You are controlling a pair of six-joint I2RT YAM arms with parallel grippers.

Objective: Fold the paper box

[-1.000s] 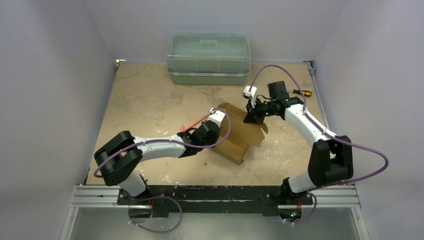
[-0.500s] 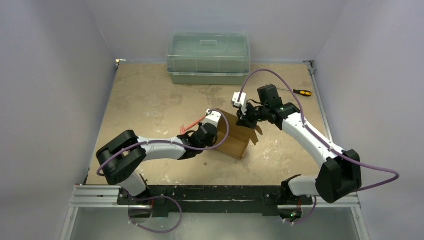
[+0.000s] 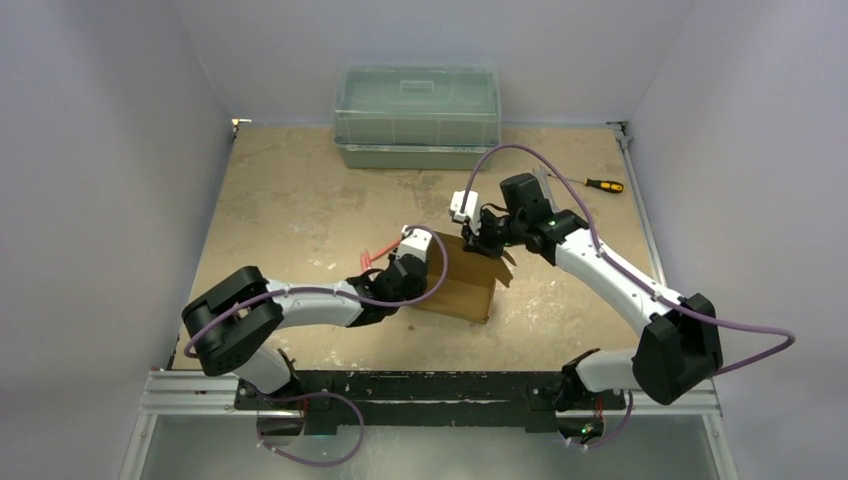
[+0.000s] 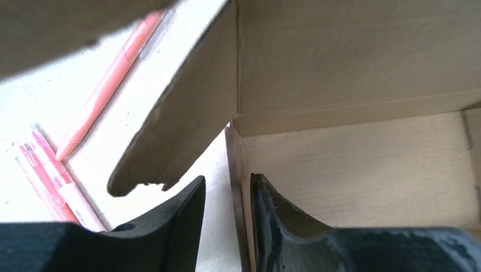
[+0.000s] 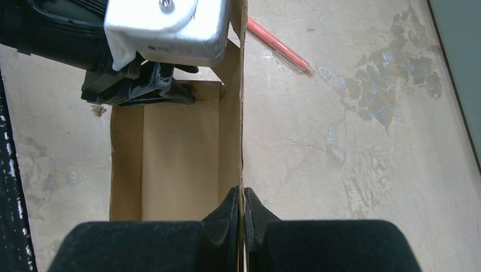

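Step in hand, by my reading: squaring up the walls of the box ahead of closing its flaps. The box sits at mid tabletop, between the two arms and well apart from the bin at the far edge. It is plain brown cardboard, erected as an open trough with upright side walls and a bare floor. One rounded flap hangs loose and untucked at the end near the left arm. The right pincer is pressed together on the edge of one long wall, pinching the thin board. The left pincer is spread, its fingers straddling an end wall with tabletop showing on one side, so I judge no grip there. The next move calls for the left to close on that wall or push the loose flap inward while the right holds its wall upright. The board may buckle if squeezed askew. Pens lie just beside the box.
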